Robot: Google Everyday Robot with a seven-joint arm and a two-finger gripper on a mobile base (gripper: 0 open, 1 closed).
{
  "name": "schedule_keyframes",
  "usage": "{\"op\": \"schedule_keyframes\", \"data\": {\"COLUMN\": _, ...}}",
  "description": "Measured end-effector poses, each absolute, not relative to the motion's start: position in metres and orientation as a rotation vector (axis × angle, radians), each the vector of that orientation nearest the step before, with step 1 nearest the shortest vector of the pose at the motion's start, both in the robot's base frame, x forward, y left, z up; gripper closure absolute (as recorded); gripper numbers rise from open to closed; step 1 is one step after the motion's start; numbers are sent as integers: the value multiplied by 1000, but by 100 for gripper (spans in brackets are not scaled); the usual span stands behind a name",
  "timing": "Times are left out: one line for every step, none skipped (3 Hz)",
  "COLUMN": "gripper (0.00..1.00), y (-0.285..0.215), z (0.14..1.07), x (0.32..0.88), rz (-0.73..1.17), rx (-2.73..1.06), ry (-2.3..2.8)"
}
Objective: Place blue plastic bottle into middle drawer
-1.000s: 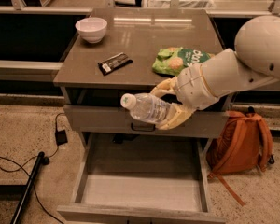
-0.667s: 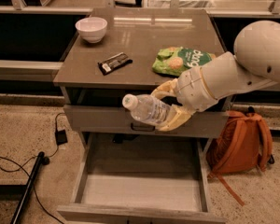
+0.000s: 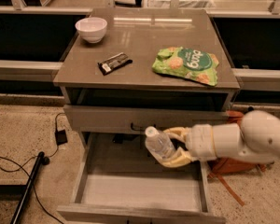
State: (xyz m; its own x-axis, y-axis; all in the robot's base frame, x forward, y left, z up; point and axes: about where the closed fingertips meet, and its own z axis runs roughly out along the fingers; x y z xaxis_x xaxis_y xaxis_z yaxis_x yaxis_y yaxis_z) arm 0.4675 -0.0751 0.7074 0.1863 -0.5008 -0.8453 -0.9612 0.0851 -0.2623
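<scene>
While the blue plastic bottle (image 3: pixel 158 143) is pinched between the two pale fingers of the gripper (image 3: pixel 168 148), it is held in the air over the rear part of the open middle drawer (image 3: pixel 79 183), just below the front of the upper drawer with the dark handle (image 3: pixel 136 126). The bottle's long axis is seen tilted, with the white cap up and toward the picture's left and the base buried in the gripper, whose arm is brought in from the right. The drawer's pale floor lies directly beneath and somewhat nearer the camera, so a short descent is judged to be what the release turns on; contact with the floor is not yet made. Compared with a second ago, the gripper has been lowered from the level of the upper drawer front, and the bottle has been turned from nearly level to more upright. On the worktop (image 3: pixel 144 34), the green snack bag (image 3: pixel 186 65), formerly half covered by the arm, is now fully exposed.
</scene>
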Motion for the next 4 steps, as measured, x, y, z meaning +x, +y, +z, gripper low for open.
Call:
{"op": "schedule_keyframes", "data": {"gripper": 100, "y": -105, "z": 636, "x": 480, "rz": 654, "rx": -1310, "ry": 1519}}
{"op": "schedule_keyframes", "data": {"gripper": 100, "y": -117, "z": 591, "x": 494, "rz": 689, "rx": -1167, "ry": 1532}}
{"op": "schedule_keyframes", "data": {"gripper": 82, "y": -107, "z": 556, "x": 507, "rz": 750, "rx": -1100, "ry": 1534}}
{"op": "schedule_keyframes", "data": {"gripper": 58, "y": -96, "z": 520, "x": 505, "rz": 810, "rx": -1053, "ry": 1514}}
